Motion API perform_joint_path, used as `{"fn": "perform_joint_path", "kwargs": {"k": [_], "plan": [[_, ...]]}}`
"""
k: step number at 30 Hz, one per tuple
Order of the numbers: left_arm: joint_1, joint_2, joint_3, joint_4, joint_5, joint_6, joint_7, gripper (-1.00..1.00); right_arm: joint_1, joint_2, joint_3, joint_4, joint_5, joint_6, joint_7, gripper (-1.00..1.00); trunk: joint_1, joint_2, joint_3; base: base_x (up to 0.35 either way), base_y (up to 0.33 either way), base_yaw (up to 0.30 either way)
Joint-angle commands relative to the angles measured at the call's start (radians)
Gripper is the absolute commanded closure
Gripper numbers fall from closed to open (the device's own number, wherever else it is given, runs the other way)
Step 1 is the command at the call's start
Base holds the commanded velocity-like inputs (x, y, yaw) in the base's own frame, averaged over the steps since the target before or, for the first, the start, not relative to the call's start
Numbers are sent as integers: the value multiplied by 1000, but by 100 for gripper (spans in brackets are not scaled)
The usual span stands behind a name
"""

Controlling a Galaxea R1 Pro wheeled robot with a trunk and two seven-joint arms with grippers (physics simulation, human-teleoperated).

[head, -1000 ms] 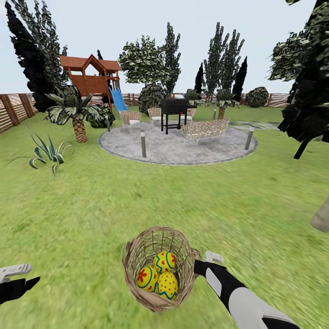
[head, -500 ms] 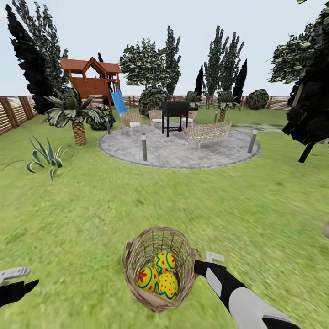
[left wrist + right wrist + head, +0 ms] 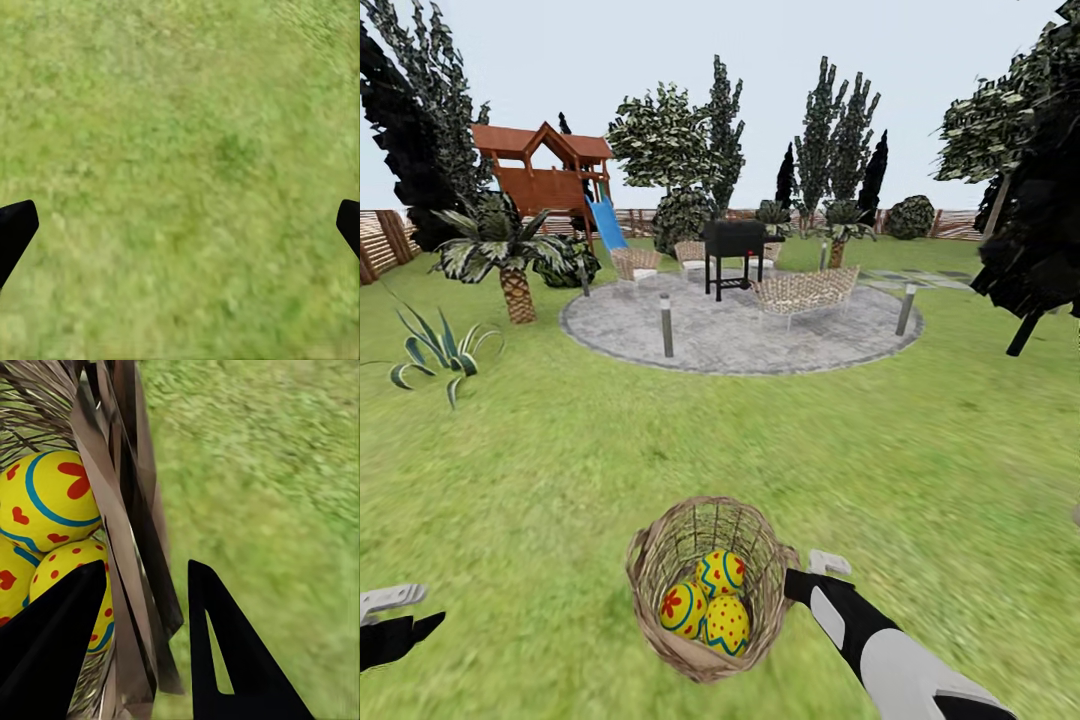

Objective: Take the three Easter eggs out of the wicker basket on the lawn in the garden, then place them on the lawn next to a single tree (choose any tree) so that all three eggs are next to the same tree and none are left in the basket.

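The tan wicker basket (image 3: 660, 560) hangs just above the lawn (image 3: 560, 450), close in front of me. Three yellow Easter eggs (image 3: 721, 572), (image 3: 682, 609), (image 3: 727, 625) with blue lines and red marks lie inside it. My right gripper (image 3: 792, 580) is shut on the basket's rim. In the right wrist view the gripper (image 3: 146, 566) straddles the basket wall (image 3: 127, 510), one finger inside by the eggs (image 3: 45, 499), one outside. My left gripper (image 3: 390, 610) is low at the left, open (image 3: 180, 217) over bare grass. A dark-crowned tree (image 3: 1040, 200) stands at the right edge.
Ahead lies a grey paved circle (image 3: 740, 335) with a black grill (image 3: 733, 250), a wicker bench (image 3: 805, 290), chairs and short post lights (image 3: 666, 325). A short palm (image 3: 510, 260), a spiky plant (image 3: 435, 350), a wooden playhouse (image 3: 540, 165) and a slatted fence (image 3: 385, 245) stand at the left.
The camera has moved: the garden has slid left in the picture. The basket with its eggs and both arms keep the same place in view. A pale object at the right edge is gone.
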Motion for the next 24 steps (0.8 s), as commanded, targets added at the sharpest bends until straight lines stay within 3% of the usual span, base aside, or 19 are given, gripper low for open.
{"fn": "perform_joint_path", "kwargs": {"k": [1, 7, 24], "plan": [[-1, 0, 2, 0, 4, 7, -3, -100, -1, 1, -4, -3, -12, 5, -4, 100, 1, -2, -1, 321, 93, -124], [-1, 0, 2, -1, 4, 6, -3, -100, -1, 0, -4, -3, -12, 5, -4, 100, 1, -2, 0, 321, 93, -203], [-1, 0, 2, -1, 4, 6, -3, -100, -1, 1, -4, -3, -12, 5, -4, 100, 1, -2, 0, 321, 93, -65]]}}
